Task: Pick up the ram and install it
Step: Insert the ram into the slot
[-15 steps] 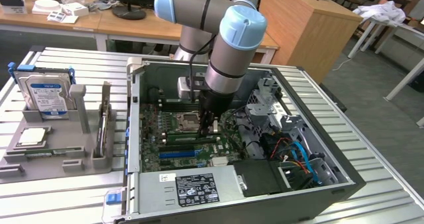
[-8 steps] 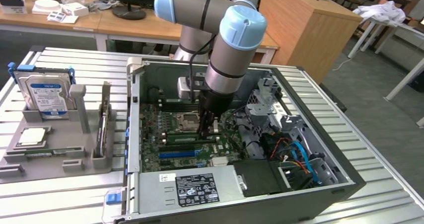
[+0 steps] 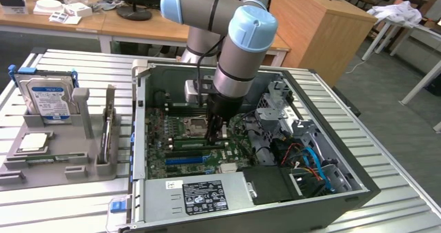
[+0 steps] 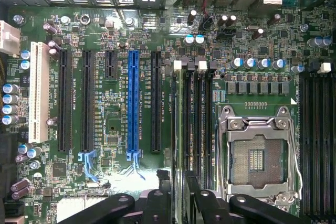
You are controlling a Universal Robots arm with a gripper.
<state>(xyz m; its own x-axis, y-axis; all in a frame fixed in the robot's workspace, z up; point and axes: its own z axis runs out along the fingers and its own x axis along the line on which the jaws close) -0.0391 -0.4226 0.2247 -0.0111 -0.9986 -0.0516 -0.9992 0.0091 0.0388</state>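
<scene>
The ram point(image 4: 178, 129) is a thin green stick seen edge-on, standing in the black memory slot nearest the expansion slots, beside the CPU socket point(image 4: 257, 156). My gripper point(image 4: 178, 205) straddles one end of the ram, its black fingers point(image 4: 157, 203) apart on either side and not pressing it. In the exterior view my gripper point(image 3: 217, 134) reaches straight down into the open computer case point(image 3: 358, 191), just above the motherboard, and the ram point(image 3: 191, 145) shows as a green strip below the socket.
A grey fixture point(image 3: 62, 166) on the exterior view's left holds a silver-and-blue hard drive point(image 3: 49, 99). Inside the case are a blue expansion slot point(image 4: 133, 103), bundled cables point(image 3: 310, 160) and a power supply point(image 3: 200, 194). The case walls hem in the arm.
</scene>
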